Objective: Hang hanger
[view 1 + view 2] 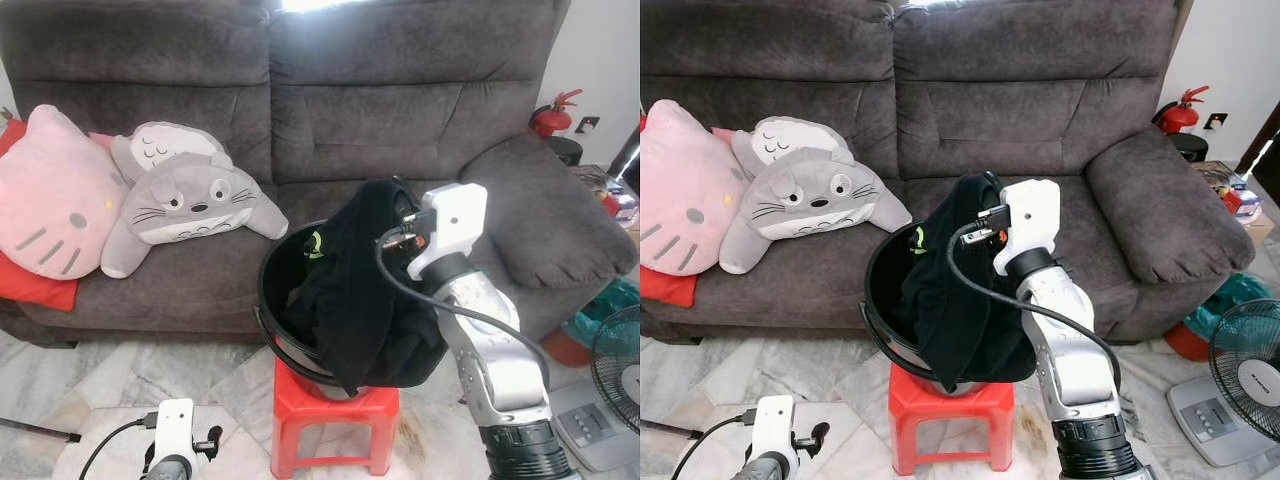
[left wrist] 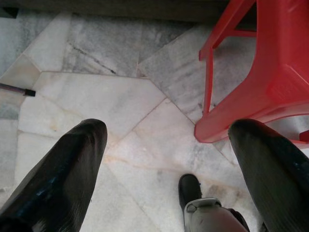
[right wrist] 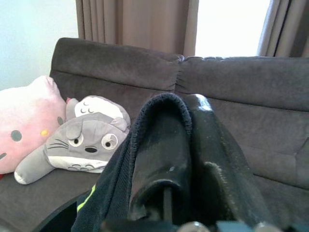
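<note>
A black garment [image 1: 365, 290] with a small yellow-green mark hangs up out of a black bucket [image 1: 268, 300] and drapes over its front rim. The bucket stands on a red plastic stool [image 1: 330, 415] in front of the sofa. My right gripper [image 3: 187, 126] is raised above the bucket and shut on the garment's top fold, and the cloth wraps over one of the fingers [image 3: 215, 145]. Its white wrist [image 1: 452, 222] sits just right of the garment. My left gripper [image 2: 169, 159] hangs low over the marble floor left of the stool, open and holding nothing. No hanger is visible.
A dark grey sofa [image 1: 400, 120] fills the back, with a pink cat cushion [image 1: 50, 200] and a grey plush cushion [image 1: 190, 205] on its left seat. A fan [image 1: 615, 370] stands at the right, and a fire extinguisher [image 1: 553, 115] beyond the armrest. A dark rod [image 1: 40, 430] lies on the floor.
</note>
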